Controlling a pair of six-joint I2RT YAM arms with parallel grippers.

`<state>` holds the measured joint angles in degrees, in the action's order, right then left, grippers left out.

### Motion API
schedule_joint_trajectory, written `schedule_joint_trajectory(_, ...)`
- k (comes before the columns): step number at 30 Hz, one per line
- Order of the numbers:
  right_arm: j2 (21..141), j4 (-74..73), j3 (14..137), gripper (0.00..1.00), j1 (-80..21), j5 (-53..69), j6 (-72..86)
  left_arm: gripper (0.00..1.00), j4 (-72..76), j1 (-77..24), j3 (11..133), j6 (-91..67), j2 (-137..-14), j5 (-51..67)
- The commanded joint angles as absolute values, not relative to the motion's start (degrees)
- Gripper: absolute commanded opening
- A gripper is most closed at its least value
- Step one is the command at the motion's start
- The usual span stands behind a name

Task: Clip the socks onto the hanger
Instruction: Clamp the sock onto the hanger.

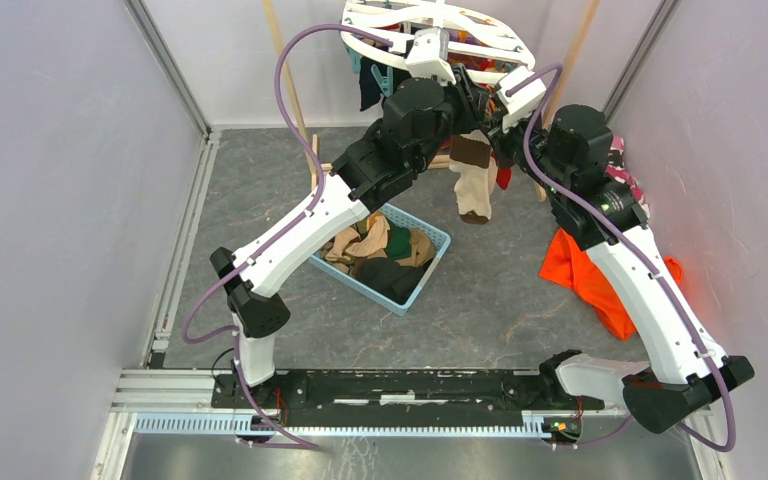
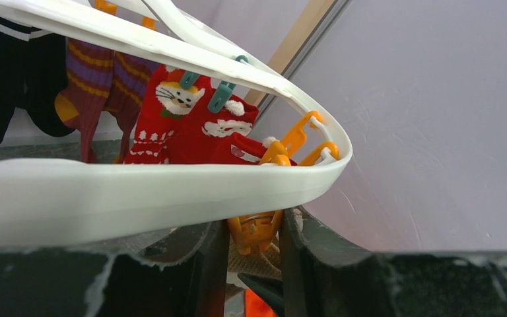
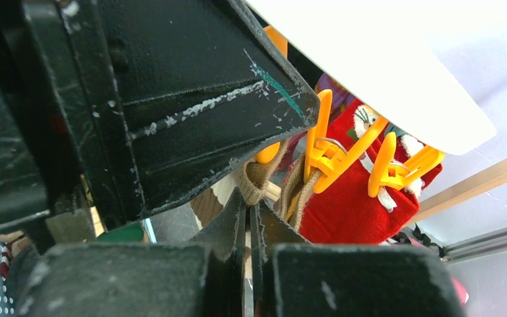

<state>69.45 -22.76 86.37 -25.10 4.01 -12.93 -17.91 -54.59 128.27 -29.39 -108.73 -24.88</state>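
Note:
The white oval hanger [image 1: 440, 30] hangs at the back; its rim [image 2: 171, 191] crosses the left wrist view. My left gripper [image 2: 253, 228] is closed on the sides of an orange clip [image 2: 256, 231] under the rim. My right gripper [image 3: 249, 211] is shut on the cuff of a beige-brown sock [image 3: 257, 178] just below that clip. The sock [image 1: 473, 180] hangs down between both arms. Red socks with white patterns [image 2: 191, 125], purple-and-orange striped socks [image 2: 96, 86] and dark socks [image 2: 13, 79] hang from other clips. More orange clips [image 3: 343, 152] show in the right wrist view.
A blue basket [image 1: 430, 285] with several loose socks sits on the grey floor under the left arm. A bright orange cloth [image 1: 585, 275] lies at the right, a pink patterned garment [image 1: 625, 170] behind it. Wooden poles [image 1: 285, 70] stand beside the hanger. Grey walls enclose both sides.

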Motion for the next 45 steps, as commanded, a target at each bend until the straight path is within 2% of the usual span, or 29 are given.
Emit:
schedule_joint_trajectory(1,69.26,-21.14,86.05,0.0,-25.36,2.45,-13.09,0.02,-18.08,-54.38,129.38,-31.9,-106.1,-24.05)
schedule_joint_trajectory(45,68.55,-16.37,87.43,0.0,-25.4,2.43,-11.78,0.02,-18.37,-54.29,127.45,-32.79,-105.69,-24.54)
